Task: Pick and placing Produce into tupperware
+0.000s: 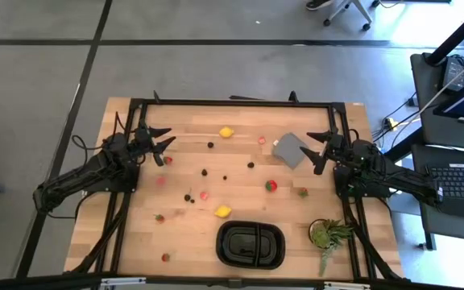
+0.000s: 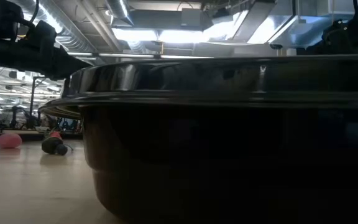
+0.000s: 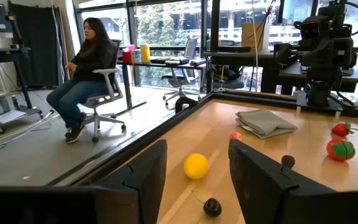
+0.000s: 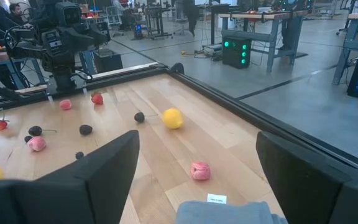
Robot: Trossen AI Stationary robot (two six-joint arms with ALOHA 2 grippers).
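Left gripper (image 1: 166,138) hovers empty at far left, fingers a narrow gap apart. Right gripper (image 1: 312,153) hovers empty at far right, fingers wide.

Tray (image 1: 220,242) sits at the near edge, centre: black, glossy, shallow, rounded rectangle with inner dividers, looks empty. Probably light plastic, so a bump on the rim could slide or tip it.

Plant (image 1: 329,235) is just right of the tray, leafy and floppy. A right-arm drop-off could clip it.

Near lemon (image 1: 223,211) is just beyond the tray: yellow, smooth, round. Likely to roll or squirt out of a shallow pinch.

Berries (image 1: 188,196) are mid-table: tiny, dark, some with thin stems. The fingers may miss or flick them. A soft-looking pink piece (image 1: 204,195) lies beside them.

Strawberry (image 1: 271,185) is mid-right: red, green cap, bumpy. It could pivot in the grip.

Cloth (image 1: 291,150) is grey, folded, limp, and lies just by the right gripper, so there is a snag risk on descent.

Far lemon (image 1: 226,132) lies between the 2 grippers, so both arms could reach for it and collide.
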